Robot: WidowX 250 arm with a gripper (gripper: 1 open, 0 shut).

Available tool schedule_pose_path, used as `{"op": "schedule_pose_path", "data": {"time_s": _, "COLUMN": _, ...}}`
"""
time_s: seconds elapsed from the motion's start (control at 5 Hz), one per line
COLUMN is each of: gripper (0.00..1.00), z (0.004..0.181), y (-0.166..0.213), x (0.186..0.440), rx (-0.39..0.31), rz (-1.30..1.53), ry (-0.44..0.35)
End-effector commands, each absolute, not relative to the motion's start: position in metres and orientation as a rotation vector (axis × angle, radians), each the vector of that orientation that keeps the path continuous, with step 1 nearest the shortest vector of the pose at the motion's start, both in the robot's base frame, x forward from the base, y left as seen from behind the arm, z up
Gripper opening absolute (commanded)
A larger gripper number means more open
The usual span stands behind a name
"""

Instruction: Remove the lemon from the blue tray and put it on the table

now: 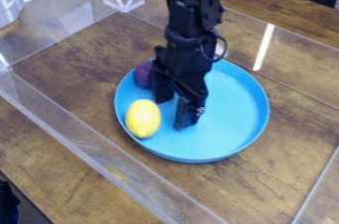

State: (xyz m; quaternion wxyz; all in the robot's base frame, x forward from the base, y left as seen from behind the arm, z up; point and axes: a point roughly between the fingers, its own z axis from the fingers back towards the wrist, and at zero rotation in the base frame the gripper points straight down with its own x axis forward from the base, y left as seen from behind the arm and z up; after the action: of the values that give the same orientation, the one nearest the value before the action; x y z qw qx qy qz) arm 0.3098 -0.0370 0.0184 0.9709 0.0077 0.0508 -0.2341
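1. Two risks are standing out. The tool (183, 109) is hanging with its jaws spread wide and pointing straight down inside the blue tray (245, 119), gripping nothing, and the lemon (143, 118) is glossy and rounded; if the fingers are closing off-centre, the fruit is likely squirting sideways toward the tray's rim.
2. One neighbour is complicating things: a dark purple fruit (143, 73) is lying at about 11 o'clock from the tool, just beside it, partly hidden behind the arm. A sideways shift that is drifting too far up-frame is risking a bump into it instead of the lemon.
3. Pressing down too far is risking the fingertips jamming against the tray floor and dragging the tray across the worktop (79, 59).
4. The lemon is lying in the tray near its rim, at about 8 o'clock from the tool, just beside it and apparently not touching; it is sitting outside the jaws, not between them.
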Motion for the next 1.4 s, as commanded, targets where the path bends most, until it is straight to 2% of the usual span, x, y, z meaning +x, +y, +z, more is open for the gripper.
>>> {"op": "schedule_pose_path", "data": {"time_s": 0.0, "gripper": 1.0, "z": 0.0092, "y": -0.0244, "x": 0.2939, "rx": 0.014, "rz": -0.444, "ry": 0.167}}
{"op": "schedule_pose_path", "data": {"time_s": 0.8, "gripper": 1.0, "z": 0.0101, "y": -0.0206, "x": 0.2858, "rx": 0.02, "rz": -0.436, "ry": 0.183}}
{"op": "schedule_pose_path", "data": {"time_s": 1.0, "gripper": 0.0, "z": 0.0111, "y": -0.019, "x": 0.2863, "rx": 0.02, "rz": -0.432, "ry": 0.192}}
{"op": "schedule_pose_path", "data": {"time_s": 1.2, "gripper": 0.0, "z": 0.0174, "y": -0.0164, "x": 0.287, "rx": 0.034, "rz": -0.44, "ry": 0.194}}
